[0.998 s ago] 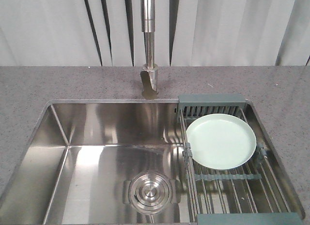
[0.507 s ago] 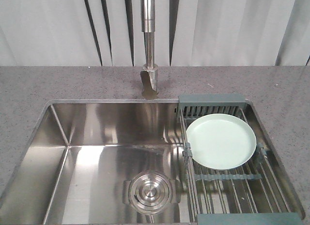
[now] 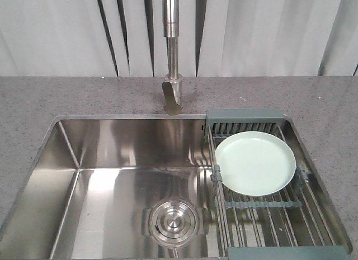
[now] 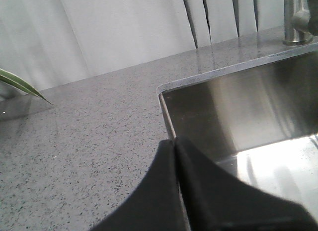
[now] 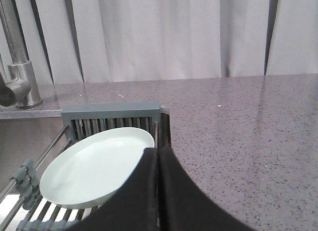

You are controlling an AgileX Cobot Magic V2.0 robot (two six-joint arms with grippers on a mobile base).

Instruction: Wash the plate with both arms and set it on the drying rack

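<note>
The left gripper (image 4: 175, 141) has its two black fingers pressed flat together, clenched on nothing, hanging over the grey speckled counter (image 4: 84, 141) just outside the near-left corner of the sink (image 4: 258, 121). The right gripper (image 5: 158, 154) is likewise closed with no gap between its fingers and nothing held; it sits low over the counter edge, right beside the drying rack (image 5: 112, 112), with the plate's rim well ahead of its tips.

Outward from there, the plate (image 3: 255, 162) lies flat and face up on the wire rods of the drying rack (image 3: 243, 116), toward the rack's far end, near the slotted grey-green bar. The rack spans the right side of the sink (image 3: 112, 159); the round steel drain (image 3: 173, 221) sits in the basin floor to its left, and the faucet (image 3: 172, 53) stands behind, with no water visibly running.

Across the last second nothing in the front view has shifted: the plate, rack and sink look identical, and no arm enters that view (both are only seen from their own wrist cameras). That stillness suggests either the very start, before pickup, or the end, with the plate racked; the pictures alone cannot settle which.
</note>
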